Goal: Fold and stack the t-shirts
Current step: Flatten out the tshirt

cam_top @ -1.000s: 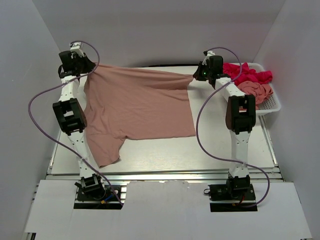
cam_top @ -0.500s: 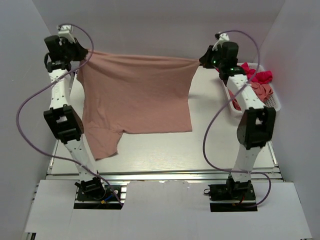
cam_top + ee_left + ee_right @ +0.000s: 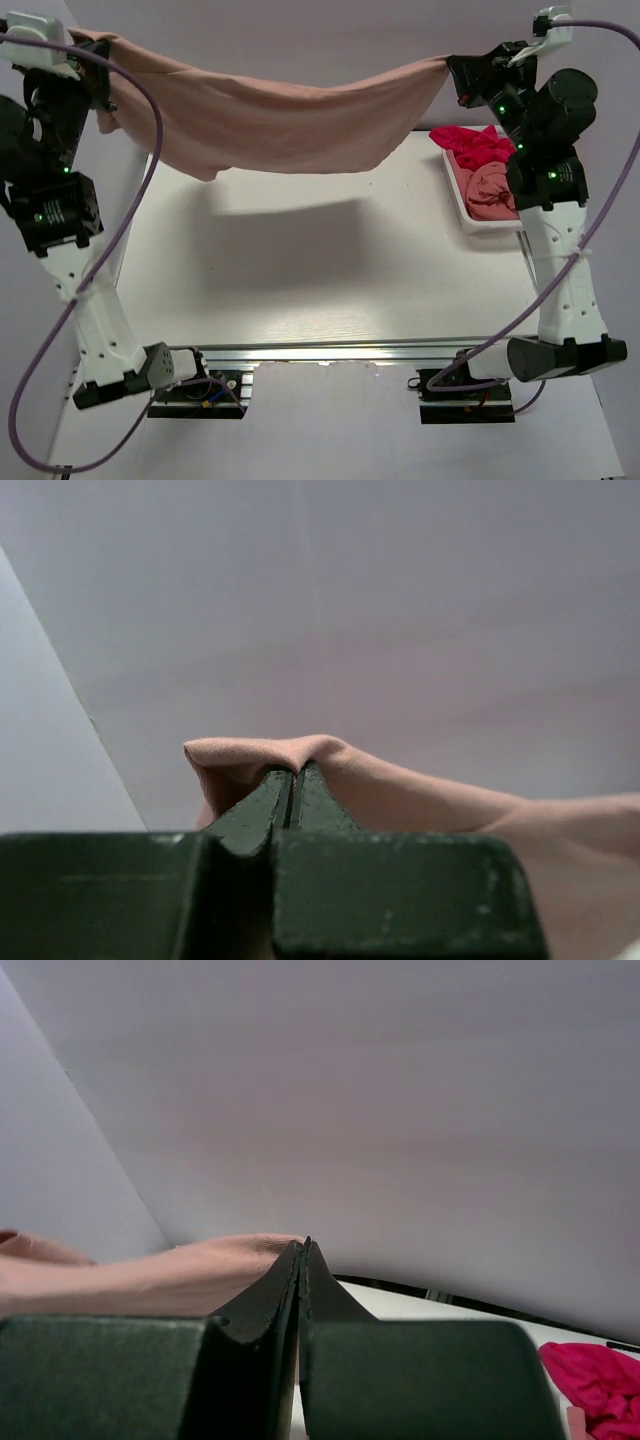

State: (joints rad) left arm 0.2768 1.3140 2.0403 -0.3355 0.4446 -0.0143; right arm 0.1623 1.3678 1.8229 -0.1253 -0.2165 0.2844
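The salmon-pink t-shirt (image 3: pixel 270 125) hangs in the air, high above the tabletop (image 3: pixel 300 280). It is stretched between the left jaws and the right jaws, and it sags in the middle. Both pairs of jaws are closed tightly on the cloth. In the left wrist view only a small fold of the edge sits between them, and in the right wrist view the pinch looks even thinner, at the very tips. This is, I think, the main danger. The whole weight of the shirt pulls on two small bites, so if the arms move further apart or swing quickly, one corner may slide out. The shirt would then drop on one side, land crumpled, and need a new grasp. A second risk is at the lower edge, where on the left a part of the cloth hangs lower than the rest. When the shirt is laid down, this part may touch first and fold under itself. The right end is also near the white basket (image 3: pixel 488 227), where the magenta-red t-shirt (image 3: pixel 478 145) and another pink t-shirt (image 3: pixel 492 190) lie, so a low pass there could drag the cloth over its rim.
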